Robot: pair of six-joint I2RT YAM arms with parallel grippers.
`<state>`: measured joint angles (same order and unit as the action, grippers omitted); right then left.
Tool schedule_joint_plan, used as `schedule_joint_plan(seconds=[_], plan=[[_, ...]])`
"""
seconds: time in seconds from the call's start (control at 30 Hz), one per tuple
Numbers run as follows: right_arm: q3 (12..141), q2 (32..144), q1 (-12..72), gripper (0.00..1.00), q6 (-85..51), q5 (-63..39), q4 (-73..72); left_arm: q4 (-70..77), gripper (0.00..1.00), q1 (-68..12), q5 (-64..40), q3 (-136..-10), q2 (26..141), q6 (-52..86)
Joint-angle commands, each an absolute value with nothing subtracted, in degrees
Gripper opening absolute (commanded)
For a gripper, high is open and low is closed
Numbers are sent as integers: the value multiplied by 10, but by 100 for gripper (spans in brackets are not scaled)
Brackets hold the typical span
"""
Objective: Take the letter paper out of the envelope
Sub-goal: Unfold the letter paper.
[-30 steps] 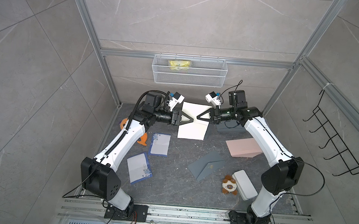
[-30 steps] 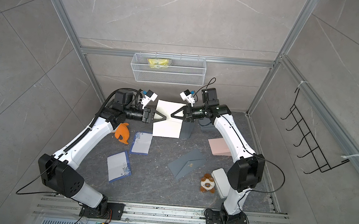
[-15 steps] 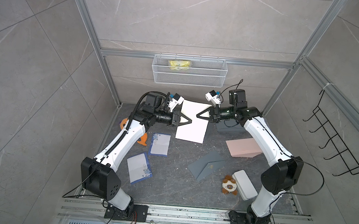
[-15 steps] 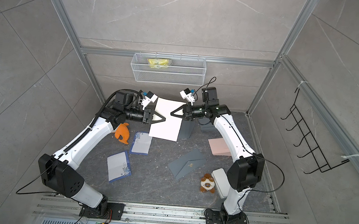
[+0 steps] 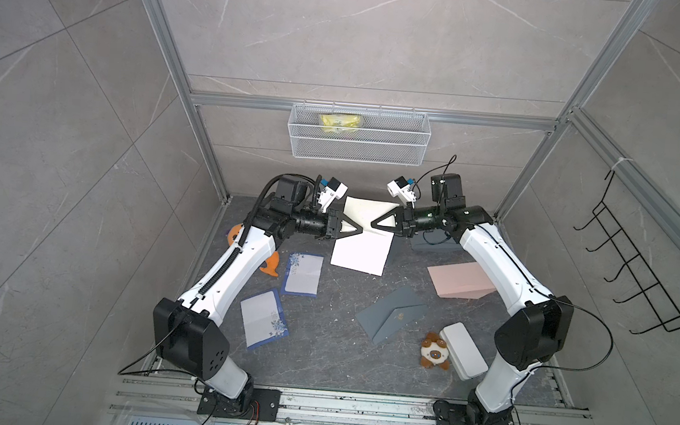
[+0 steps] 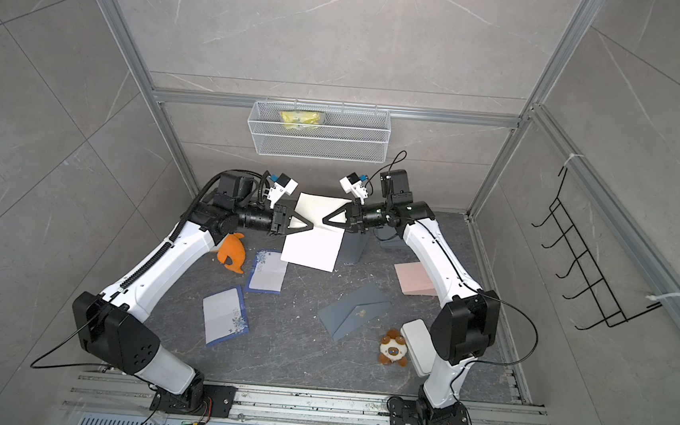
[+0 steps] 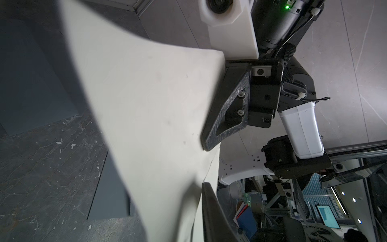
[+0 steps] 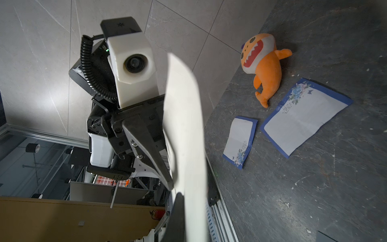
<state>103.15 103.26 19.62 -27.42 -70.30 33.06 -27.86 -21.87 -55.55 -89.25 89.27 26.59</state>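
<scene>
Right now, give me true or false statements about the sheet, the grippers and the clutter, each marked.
1. The right gripper pinches the white sheet as the left gripper closes on it. True.
2. The white sheet lies flat on the table. False: it hangs between the grippers.
3. The wire basket is empty. False: a yellow packet lies in it.
4. A grey envelope lies on the table. True.
5. The orange plush lies in the wire basket. False: it lies on the table.

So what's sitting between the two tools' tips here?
The white letter paper. In both top views the left tool and right tool face each other, the right shut on the sheet and the left still closing on it, and nothing but paper separates their tips.
</scene>
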Motion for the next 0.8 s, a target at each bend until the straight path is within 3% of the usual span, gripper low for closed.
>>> schedule_joint_plan(seconds=[0.0,0.27,0.37,0.47,0.57,0.67,0.77], plan=[[1026,1005,202,0,-273,-708,316,-274,8,-221,-550,-909,897,267],[1019,994,203,0,-271,-693,319,-291,0,-222,-529,-914,901,268],[1023,989,201,17,-251,-658,344,-312,0,-224,-508,-920,901,260],[1035,977,196,34,-206,-530,411,-348,0,-226,-472,-933,902,243],[1015,944,179,43,-207,-376,432,-412,0,-231,-390,-954,900,213],[977,896,160,46,-226,-207,438,-500,0,-242,-288,-983,903,179],[950,854,158,46,-229,-121,446,-596,0,-281,-137,-1018,919,139]])
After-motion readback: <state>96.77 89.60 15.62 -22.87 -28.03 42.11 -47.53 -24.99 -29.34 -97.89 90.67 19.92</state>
